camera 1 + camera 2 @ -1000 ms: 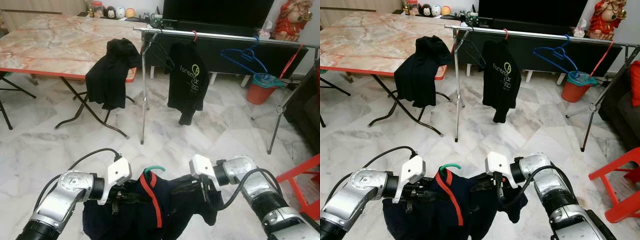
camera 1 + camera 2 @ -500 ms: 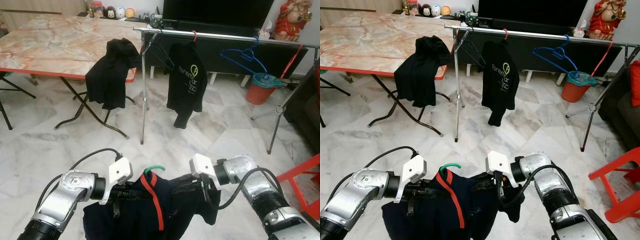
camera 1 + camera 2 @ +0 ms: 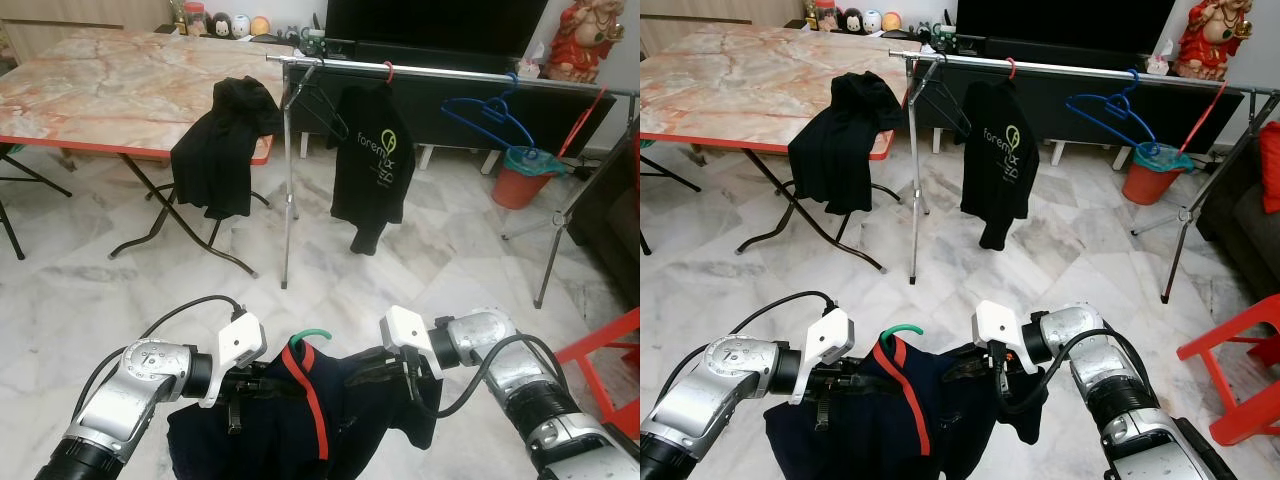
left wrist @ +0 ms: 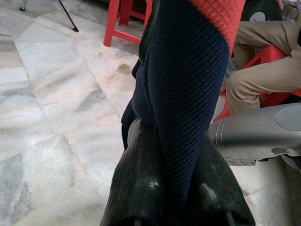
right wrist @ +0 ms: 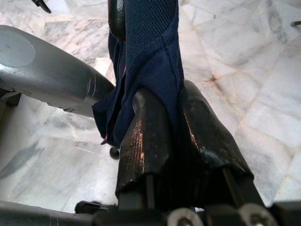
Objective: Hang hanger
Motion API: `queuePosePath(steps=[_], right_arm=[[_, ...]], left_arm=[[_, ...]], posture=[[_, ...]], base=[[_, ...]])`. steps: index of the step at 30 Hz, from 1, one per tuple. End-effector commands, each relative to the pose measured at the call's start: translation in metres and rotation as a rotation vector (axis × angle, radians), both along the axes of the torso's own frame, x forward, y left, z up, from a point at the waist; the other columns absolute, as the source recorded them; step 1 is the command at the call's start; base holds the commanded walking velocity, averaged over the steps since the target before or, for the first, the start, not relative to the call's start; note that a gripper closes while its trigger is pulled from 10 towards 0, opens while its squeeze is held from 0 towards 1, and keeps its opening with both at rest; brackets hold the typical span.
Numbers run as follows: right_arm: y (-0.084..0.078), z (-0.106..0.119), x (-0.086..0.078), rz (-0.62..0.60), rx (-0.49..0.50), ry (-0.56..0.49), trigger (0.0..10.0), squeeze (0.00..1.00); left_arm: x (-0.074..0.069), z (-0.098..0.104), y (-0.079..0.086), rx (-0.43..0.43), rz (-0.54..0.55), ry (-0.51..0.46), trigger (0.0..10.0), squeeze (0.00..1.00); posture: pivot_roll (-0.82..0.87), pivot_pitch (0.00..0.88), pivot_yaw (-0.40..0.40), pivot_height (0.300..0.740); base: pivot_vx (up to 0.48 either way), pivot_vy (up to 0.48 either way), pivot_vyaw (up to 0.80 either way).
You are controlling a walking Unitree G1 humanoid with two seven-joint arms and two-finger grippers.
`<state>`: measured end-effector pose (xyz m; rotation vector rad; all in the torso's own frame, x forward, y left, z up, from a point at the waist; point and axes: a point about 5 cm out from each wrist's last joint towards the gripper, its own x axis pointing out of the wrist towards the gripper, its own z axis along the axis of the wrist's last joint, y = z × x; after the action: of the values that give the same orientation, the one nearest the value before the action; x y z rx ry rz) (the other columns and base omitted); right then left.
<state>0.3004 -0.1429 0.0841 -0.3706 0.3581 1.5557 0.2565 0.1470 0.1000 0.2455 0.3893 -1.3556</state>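
Both grippers pinch the navy shirt [image 3: 340, 420]: left gripper [image 4: 171, 188] clamped on one shoulder, right gripper [image 5: 171, 141] opposite, green hanger hook [image 3: 308, 338] poking up between.

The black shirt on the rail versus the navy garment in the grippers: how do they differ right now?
The black shirt hangs from the rail on a red hook; the navy garment is held low between the left gripper and right gripper, well short of the rail. The black shirt bears a green logo; the navy garment has a red collar band, with a green hook poking out. Both are dark tops on hangers.
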Motion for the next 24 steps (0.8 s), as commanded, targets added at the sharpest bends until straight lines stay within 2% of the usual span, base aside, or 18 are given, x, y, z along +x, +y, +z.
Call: queuePosePath(steps=[1, 2, 3, 4, 5, 6, 15, 18, 24], right_arm=[[0.003, 0.010, 0.006, -0.003, 0.018, -0.045, 10.0, 0.00], [0.003, 0.010, 0.006, -0.002, 0.017, -0.038, 10.0, 0.00], [0.004, 0.010, 0.006, -0.002, 0.019, -0.034, 10.0, 0.09], [0.004, 0.010, 0.006, -0.001, 0.019, -0.033, 10.0, 0.09], [0.004, 0.010, 0.006, -0.001, 0.020, -0.032, 10.0, 0.52], [0.004, 0.010, 0.005, 0.004, 0.020, -0.021, 10.0, 1.00], [0.000, 0.008, 0.002, 0.033, -0.002, 0.007, 10.0, 1.00], [-0.006, 0.009, 0.003, 0.043, -0.062, -0.016, 10.0, 1.00], [-0.015, 0.015, 0.008, 0.003, -0.077, -0.051, 10.0, 1.00]], left_arm=[[0.001, 0.001, -0.006, -0.008, -0.018, 0.006, 0.0, 0.00], [0.001, 0.001, -0.006, -0.008, -0.019, 0.006, 0.0, 0.00], [0.001, 0.001, -0.006, -0.008, -0.019, 0.005, 0.0, 0.00], [0.002, 0.001, -0.006, -0.008, -0.018, 0.004, 0.0, 0.00], [0.002, 0.001, -0.006, -0.008, -0.018, 0.004, 0.0, 0.00], [0.003, 0.001, -0.006, -0.007, -0.016, 0.001, 0.0, 0.00], [0.006, 0.000, -0.002, 0.016, -0.003, -0.012, 0.0, 0.00], [0.015, 0.000, 0.003, 0.030, 0.072, -0.059, 0.0, 0.00], [0.025, -0.004, 0.011, 0.061, 0.174, -0.117, 0.0, 0.00]], posture=[[-0.02, 0.000, -0.089, 0.740], [-0.02, 0.000, -0.089, 0.740], [-0.02, 0.000, -0.089, 0.740], [-0.02, 0.000, -0.089, 0.740], [-0.02, 0.000, -0.089, 0.740], [-0.02, 0.000, -0.089, 0.740], [-0.03, 0.000, -0.087, 0.740], [-0.02, 0.000, -0.088, 0.740], [-0.02, 0.000, -0.088, 0.740]], base=[[0.000, 0.000, 0.00], [0.000, 0.000, 0.00], [0.000, 0.000, 0.00], [0.000, 0.000, 0.00], [0.000, 0.000, 0.00], [0.000, 0.000, 0.00], [0.000, 0.000, 0.00], [0.000, 0.000, 0.00], [0.000, 0.000, 0.00]])
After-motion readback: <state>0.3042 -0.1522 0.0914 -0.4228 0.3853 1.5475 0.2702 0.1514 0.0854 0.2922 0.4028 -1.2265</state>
